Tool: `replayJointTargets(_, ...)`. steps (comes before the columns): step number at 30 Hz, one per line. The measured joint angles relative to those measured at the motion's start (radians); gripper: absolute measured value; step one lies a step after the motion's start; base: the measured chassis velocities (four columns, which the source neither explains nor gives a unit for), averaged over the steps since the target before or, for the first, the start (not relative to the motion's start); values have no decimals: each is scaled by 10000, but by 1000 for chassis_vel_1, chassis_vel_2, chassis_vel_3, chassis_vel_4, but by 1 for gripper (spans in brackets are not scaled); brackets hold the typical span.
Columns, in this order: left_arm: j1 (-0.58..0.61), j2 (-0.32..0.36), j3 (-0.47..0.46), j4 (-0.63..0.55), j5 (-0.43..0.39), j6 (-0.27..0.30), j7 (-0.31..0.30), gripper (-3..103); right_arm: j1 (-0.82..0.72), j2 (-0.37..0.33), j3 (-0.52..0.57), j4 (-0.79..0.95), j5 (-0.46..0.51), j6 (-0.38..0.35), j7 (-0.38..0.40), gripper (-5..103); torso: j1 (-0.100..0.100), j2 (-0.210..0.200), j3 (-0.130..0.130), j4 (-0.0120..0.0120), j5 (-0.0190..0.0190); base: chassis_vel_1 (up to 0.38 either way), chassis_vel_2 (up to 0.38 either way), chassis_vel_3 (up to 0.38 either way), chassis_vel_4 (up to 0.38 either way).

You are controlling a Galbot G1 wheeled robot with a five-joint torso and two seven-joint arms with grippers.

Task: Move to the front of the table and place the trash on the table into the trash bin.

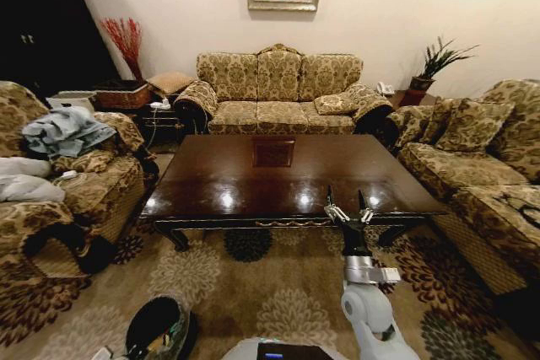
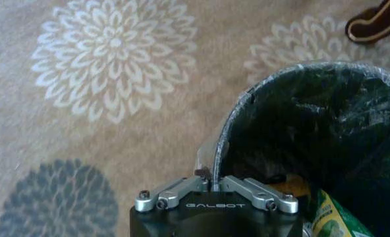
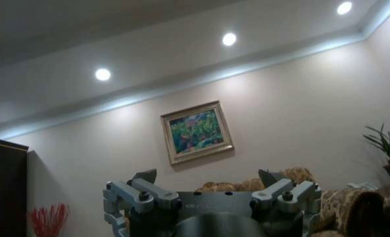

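1. 2 grippers are in play. The left gripper (image 2: 216, 183), low at the robot's left, pinches the rim of the trash bin (image 2: 313, 133), which stands on the carpet.
2. Inside the bin lie a green wrapper (image 2: 333, 222) and something orange.
3. The bench (image 1: 287, 176) top looks bare, so the job seems nearly done.
4. The right gripper (image 1: 349, 205), fingers spread, is raised over the bench's front edge.

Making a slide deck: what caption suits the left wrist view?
Left gripper clamps the trash bin rim above floral carpet, green wrapper inside.
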Motion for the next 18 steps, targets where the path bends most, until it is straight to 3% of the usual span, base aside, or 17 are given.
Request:
replayJointTargets(2, -12, -4, 2, 28, 8, -22, -31, 0, -3, -4, 8, 0, 5, 4, -12, 100, 0, 0, 0, 0, 0, -138, -119, 143, 177)
replayJointTargets(5, -291, -12, 36, 517, 56, -388, -638, 0, -8, -21, 83, -2, 91, 13, -69, 100, -1, 0, -1, -3, 0, -46, -60, 46, 36)
replayJointTargets(10, -396, 27, 17, 756, 15, -303, -787, -3, -7, -16, 159, -3, 144, 13, -78, 100, 0, 0, -1, 0, -9, 0, 0, 0, 0)
replayJointTargets(13, -400, 64, 4, 933, 92, -163, -599, 13, -29, 18, 219, -50, 186, 14, -83, 100, -1, 1, -1, 5, 10, 38, 35, -25, -18)
replayJointTargets(16, -398, 47, 15, 952, 171, -95, -498, 18, -42, 35, 223, -64, 193, 16, -83, 100, -1, 1, -1, 1, -2, 0, 0, 0, 0)
replayJointTargets(18, -373, 24, 14, 950, 280, 31, -482, 30, -42, 41, 222, -66, 203, 17, -81, 100, -1, 1, -1, -2, 2, 0, 0, 0, 0)
